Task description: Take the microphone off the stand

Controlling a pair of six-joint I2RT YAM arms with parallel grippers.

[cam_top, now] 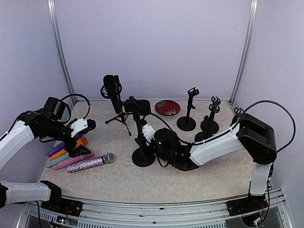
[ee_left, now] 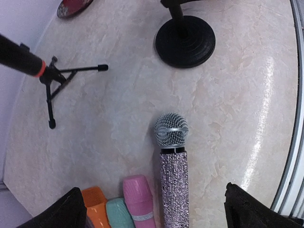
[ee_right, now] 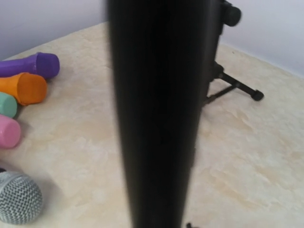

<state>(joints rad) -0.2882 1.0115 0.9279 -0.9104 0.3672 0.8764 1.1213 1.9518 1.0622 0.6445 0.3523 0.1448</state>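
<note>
A glittery silver microphone [cam_top: 90,163] lies flat on the table, its mesh head toward the black round-base stand [cam_top: 143,158]. In the left wrist view it [ee_left: 173,180] lies directly below my left gripper [ee_left: 161,211], whose jaws are wide open and apart from it. In the top view the left gripper [cam_top: 85,126] hovers over the row of microphones. My right gripper [cam_top: 142,135] is closed round the stand's post, which fills the right wrist view as a blurred black bar [ee_right: 156,118] and hides the fingers. The stand's clip [cam_top: 137,105] is empty.
Coloured microphones [cam_top: 66,154] lie side by side left of the glittery one. A black microphone on a tripod stand [cam_top: 113,92] stands behind. Several empty stands [cam_top: 186,114] [cam_top: 210,118] and a red dish [cam_top: 167,107] are at the back right.
</note>
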